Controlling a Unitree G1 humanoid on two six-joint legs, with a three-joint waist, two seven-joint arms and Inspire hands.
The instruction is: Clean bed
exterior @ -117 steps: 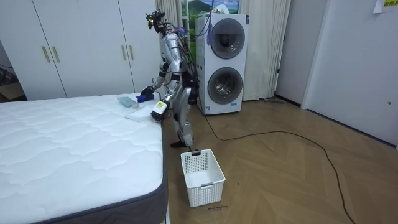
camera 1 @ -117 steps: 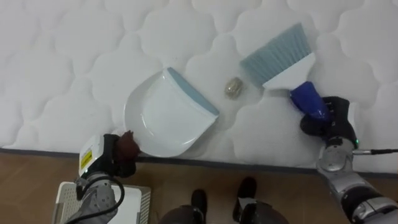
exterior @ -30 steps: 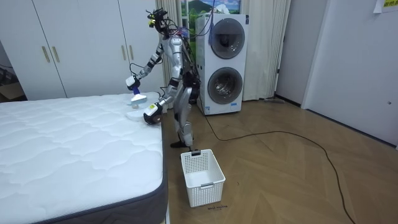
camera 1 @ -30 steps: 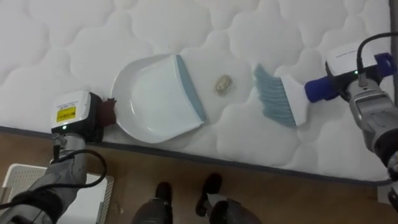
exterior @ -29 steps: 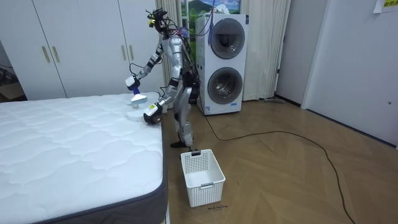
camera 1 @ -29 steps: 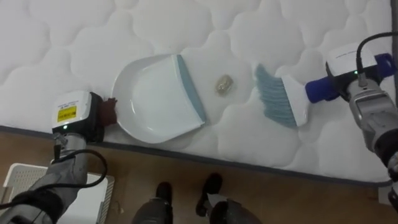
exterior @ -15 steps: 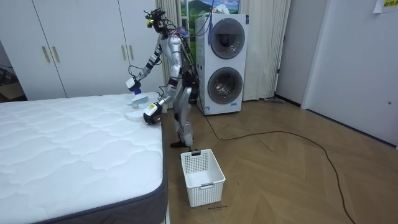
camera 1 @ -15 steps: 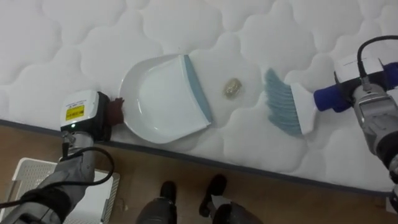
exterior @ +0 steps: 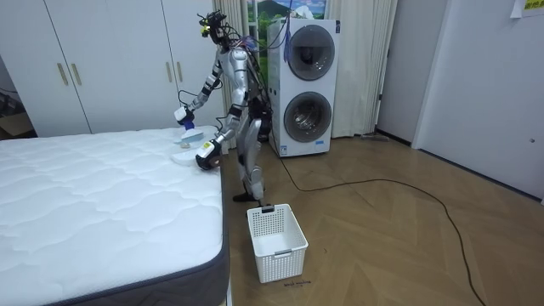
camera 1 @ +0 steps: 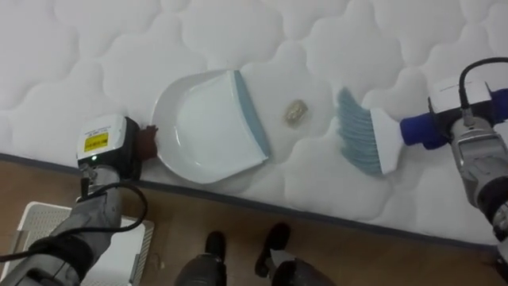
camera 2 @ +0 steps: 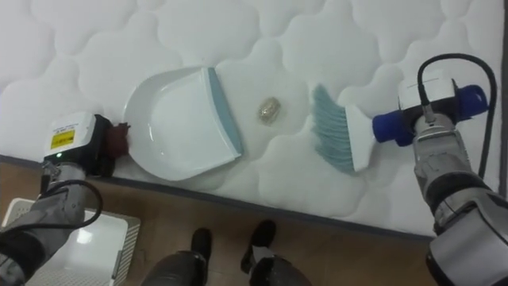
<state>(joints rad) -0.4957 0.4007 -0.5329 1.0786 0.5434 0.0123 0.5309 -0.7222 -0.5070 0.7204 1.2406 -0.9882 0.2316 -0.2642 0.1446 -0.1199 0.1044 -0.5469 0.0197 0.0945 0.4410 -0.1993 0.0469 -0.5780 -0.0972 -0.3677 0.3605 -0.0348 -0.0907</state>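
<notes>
Robot stands at the edge of the bed (exterior: 102, 204), feet right by the mattress (camera 1: 95, 56) side, on wood floor (exterior: 382, 238). White slatted laundry basket (exterior: 285, 262) sits on the floor to its left, near the bed's corner; the eye views catch part of it at lower left under the left forearm. Further back: stacked washer + dryer (exterior: 306, 85) and white wardrobe doors (exterior: 110, 64).

On the quilted mattress, near its edge, L to R: white dustpan (camera 1: 208, 127) w/ blue-grey lip, lying flat, mouth facing right; small beige crumpled scrap (camera 1: 296, 114); hand brush (camera 1: 382, 143) w/ pale blue bristles, white head, blue handle. The scrap lies btw pan lip and bristles, apart from both, a bit nearer the lip. Bristles point toward the scrap.

Writing: yellow label on the white box at the back of the left hand, print too small to read. Small yellow paper (exterior: 517, 7) high on the far wall, also unreadable.

Left hand (camera 1: 125, 155) is at the mattress edge, dark fingers closed round the dustpan's brown handle stub; most of the grip sits under the box, so how tight can't be told. Right hand (camera 1: 460, 119) is out over the mattress, wrapped round the brush's blue handle, w/ the handle showing on both sides of the fist in the right eye view. In the room view the right arm reaches out over the bed and the left hand hangs low at the mattress edge.
</notes>
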